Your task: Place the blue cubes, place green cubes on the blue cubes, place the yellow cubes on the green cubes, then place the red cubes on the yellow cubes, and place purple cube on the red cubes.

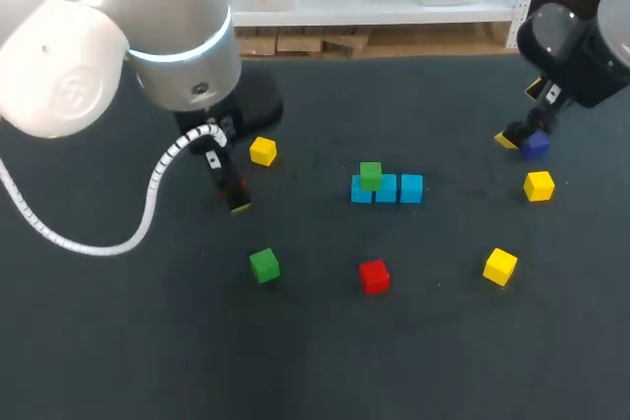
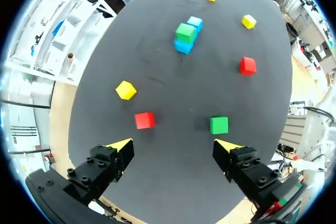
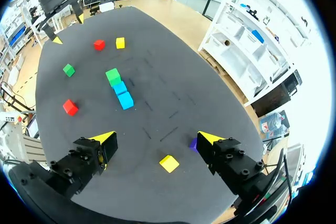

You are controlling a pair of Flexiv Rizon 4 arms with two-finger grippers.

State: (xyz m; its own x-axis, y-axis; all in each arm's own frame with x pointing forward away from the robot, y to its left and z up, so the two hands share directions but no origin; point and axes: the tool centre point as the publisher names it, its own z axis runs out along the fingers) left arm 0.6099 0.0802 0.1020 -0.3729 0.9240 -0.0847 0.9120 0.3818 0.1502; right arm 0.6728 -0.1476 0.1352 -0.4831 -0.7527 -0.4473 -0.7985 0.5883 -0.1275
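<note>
Table (image 1: 118, 341): blue row (image 1: 386, 190) is set at centre, with a stacked green cube (image 1: 370, 175) toward its left end. Left gripper (image 2: 173, 148) is held wide, empty. The loose green cube (image 2: 219, 125), near-left of the row, lies just ahead of one fingertip, off the gap's middle. The gripper should be centred over it, then lowered squarely before closing. Right gripper (image 3: 157, 140) is held wide, empty.

Smooth plastic-looking cubes (image 1: 374, 275) lie on a matt dark table (image 1: 118, 341)
</note>
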